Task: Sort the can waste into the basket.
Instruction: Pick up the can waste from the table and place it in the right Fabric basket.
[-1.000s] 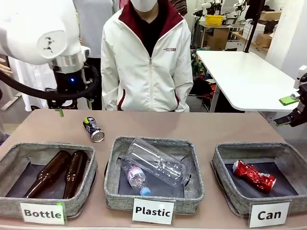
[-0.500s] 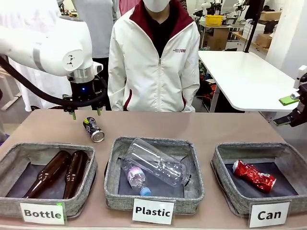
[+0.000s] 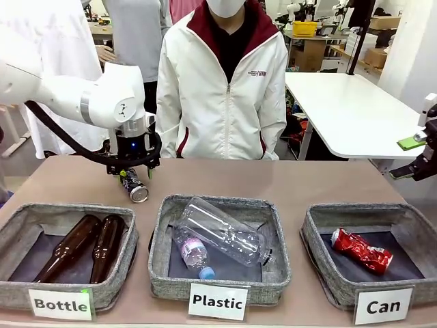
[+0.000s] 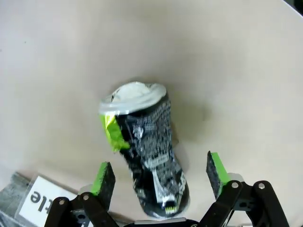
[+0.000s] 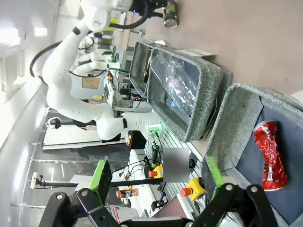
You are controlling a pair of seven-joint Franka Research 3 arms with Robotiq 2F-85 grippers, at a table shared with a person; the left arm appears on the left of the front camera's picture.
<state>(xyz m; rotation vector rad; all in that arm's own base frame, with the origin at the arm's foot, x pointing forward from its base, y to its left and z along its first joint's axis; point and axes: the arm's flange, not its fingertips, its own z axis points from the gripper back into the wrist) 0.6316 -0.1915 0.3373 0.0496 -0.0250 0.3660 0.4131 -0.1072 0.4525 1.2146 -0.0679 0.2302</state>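
**Lining up on the black can**

The left gripper, jaws spread, straddles the black can lying on the table, apparently not yet touching. Centre the pads, lower, then close gently. The right gripper waits open beside the Can basket.

Front view: left gripper covers the far end of the black can; fingertips visible on either side of it. Right gripper cut off by the picture's right edge.

Left wrist view: can's near end hidden behind the gripper body at the bottom edge; "Bottle" card cropped.

Print on the can too small to read.
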